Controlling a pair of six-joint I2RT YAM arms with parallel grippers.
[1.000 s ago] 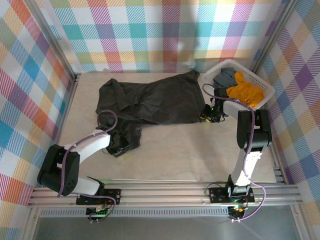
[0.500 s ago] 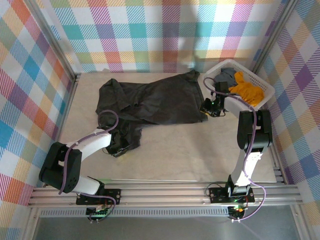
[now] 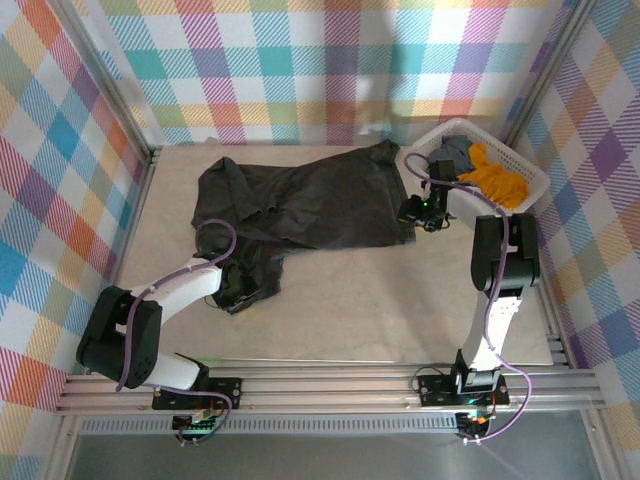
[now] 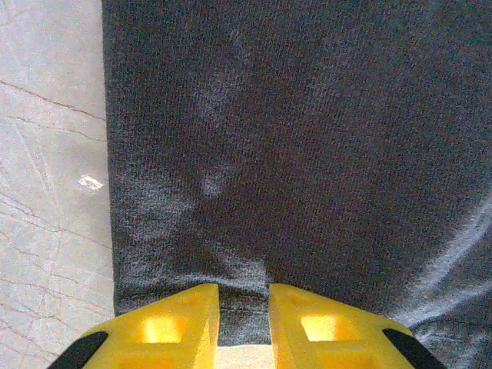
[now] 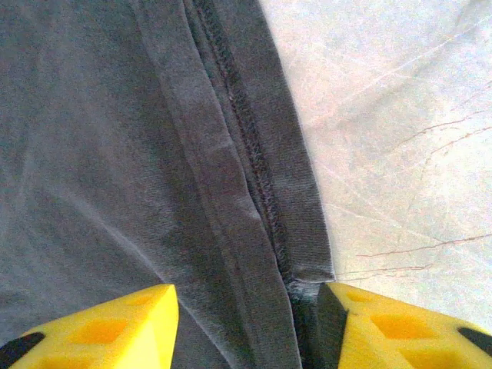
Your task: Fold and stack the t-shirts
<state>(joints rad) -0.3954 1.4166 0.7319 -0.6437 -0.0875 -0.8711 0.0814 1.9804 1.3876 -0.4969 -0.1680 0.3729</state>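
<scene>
pretty loud pastel rainbow plaid walls on three sides, pale beige stone-look tabletop with thin hairline cracks, silver aluminium rails along the near edge, slanted metal corner posts, soft even light all over

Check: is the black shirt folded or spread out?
Spread, rumpled: black shirt lies wide across the table, no neat fold.
</scene>
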